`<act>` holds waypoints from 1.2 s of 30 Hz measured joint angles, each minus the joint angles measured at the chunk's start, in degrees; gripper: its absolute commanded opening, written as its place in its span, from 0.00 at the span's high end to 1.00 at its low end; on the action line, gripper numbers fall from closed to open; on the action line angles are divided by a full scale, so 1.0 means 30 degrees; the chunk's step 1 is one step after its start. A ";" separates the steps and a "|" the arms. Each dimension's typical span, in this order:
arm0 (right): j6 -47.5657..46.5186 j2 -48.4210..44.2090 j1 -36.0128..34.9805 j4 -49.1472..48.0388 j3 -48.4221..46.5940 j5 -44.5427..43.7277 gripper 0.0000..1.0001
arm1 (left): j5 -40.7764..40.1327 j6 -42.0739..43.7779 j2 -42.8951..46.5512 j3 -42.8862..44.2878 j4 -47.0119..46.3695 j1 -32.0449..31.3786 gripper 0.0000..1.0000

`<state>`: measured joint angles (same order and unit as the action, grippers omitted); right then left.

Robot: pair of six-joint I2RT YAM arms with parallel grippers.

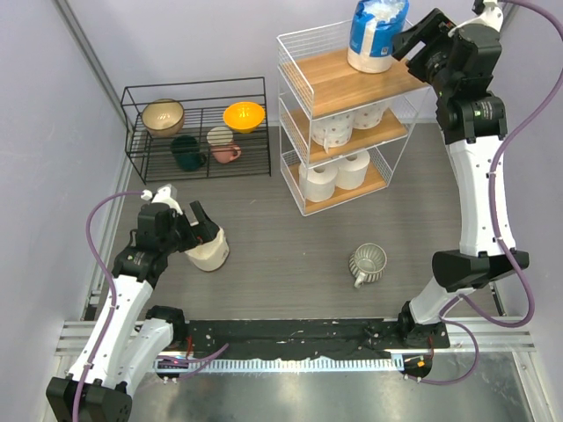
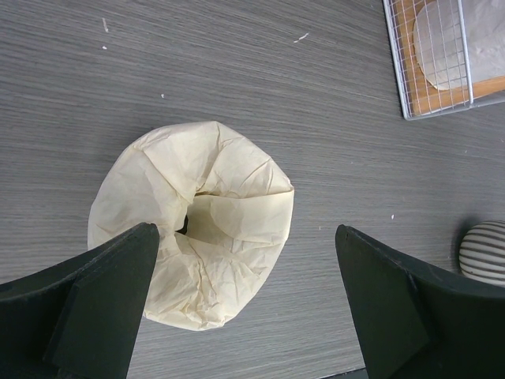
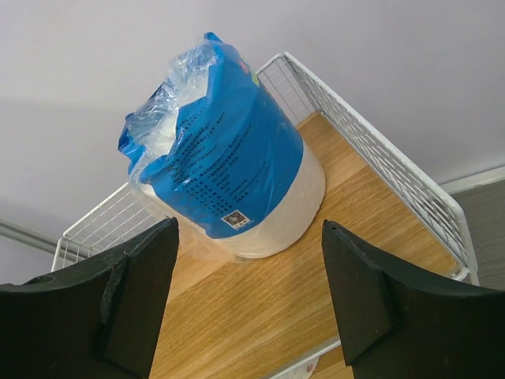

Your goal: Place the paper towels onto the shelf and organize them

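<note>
left fingers [image 2: 102, 308] spread wide above the crumpled cream paper roll [image 2: 197, 229]; right fingers [image 3: 118, 300] parted, facing the blue plastic-wrapped roll [image 3: 229, 174] atop the white wire shelf [image 3: 371, 229]

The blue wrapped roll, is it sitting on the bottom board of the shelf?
No, the blue-wrapped roll stands on the top board of the shelf.

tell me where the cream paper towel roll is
Top view, left side: the cream-beige roll stands on the table beneath the open left gripper, in front of the black wire rack.
</note>
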<state>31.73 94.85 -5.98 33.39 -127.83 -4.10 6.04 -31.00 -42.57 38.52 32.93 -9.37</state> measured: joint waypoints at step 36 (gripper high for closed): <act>0.4430 -0.3395 -2.0065 -0.7067 2.2156 -0.4772 0.17 | -0.2856 -0.0248 0.3140 0.0000 0.0328 -0.0022 0.00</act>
<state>45.01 84.66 -66.17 12.19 -61.36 -18.41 -2.52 -31.75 -33.15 38.52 33.91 -9.43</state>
